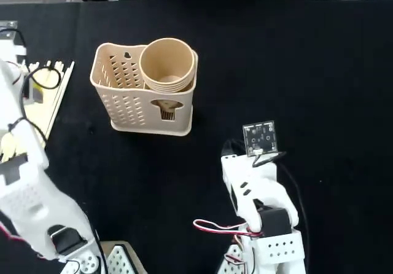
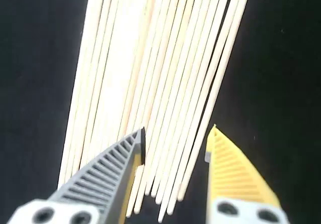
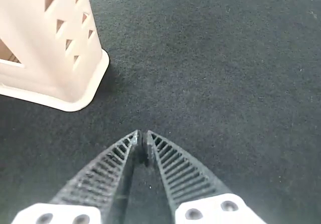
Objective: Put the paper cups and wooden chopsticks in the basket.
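Many wooden chopsticks [image 2: 150, 73] lie loose on the worktop [image 1: 295, 71], well apart from the basket [image 1: 129, 111] holding the paper cups [image 1: 167, 65], so the left jaws, spread apart over them, may pinch only a few and scatter the rest, while the right jaws sit closed.

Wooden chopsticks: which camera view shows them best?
The left wrist view: the wooden chopsticks lie close under the open left gripper, single sticks distinct. The high view shows them small at the picture's left edge, partly behind an arm.

High view down over table [image 1: 307, 71], left wrist close above chopsticks [image 2: 150, 58], right wrist low, sharing basket [image 3: 50, 48] with high view
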`<state>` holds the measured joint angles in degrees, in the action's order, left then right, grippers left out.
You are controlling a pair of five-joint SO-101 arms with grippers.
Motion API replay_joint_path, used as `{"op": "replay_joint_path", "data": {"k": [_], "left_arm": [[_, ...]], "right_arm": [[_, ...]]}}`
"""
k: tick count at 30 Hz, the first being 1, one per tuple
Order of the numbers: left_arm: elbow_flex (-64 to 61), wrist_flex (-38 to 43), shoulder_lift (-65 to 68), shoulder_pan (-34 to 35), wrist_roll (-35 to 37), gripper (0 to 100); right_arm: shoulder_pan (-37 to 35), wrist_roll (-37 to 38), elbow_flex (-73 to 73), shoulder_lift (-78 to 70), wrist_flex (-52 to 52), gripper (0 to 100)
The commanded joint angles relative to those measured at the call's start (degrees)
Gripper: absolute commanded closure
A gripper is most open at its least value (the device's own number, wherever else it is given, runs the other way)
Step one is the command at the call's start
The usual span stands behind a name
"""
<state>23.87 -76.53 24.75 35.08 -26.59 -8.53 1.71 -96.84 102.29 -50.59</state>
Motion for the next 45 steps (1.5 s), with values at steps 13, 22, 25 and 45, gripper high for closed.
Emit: {"op": "replay_joint_path", "data": {"k": [13, 22, 25, 45], "left_arm": [[37.41, -0.18, 32.35, -2.86, -0.35, 79], [49.98, -0.26, 47.82, -2.86, -0.44, 79], [52.53, -3.34, 49.58, -2.86, -1.05, 79], [63.43, -20.40, 48.88, -3.56, -4.84, 97]], "right_arm": [[-0.79, 0.53, 0.04, 0.48, -0.18, 98.4], [-0.79, 0.53, 0.04, 0.57, -0.18, 98.4], [-0.79, 0.53, 0.04, 0.57, -0.18, 98.4], [-0.70, 0.53, 0.04, 0.40, -0.18, 98.4]]}}
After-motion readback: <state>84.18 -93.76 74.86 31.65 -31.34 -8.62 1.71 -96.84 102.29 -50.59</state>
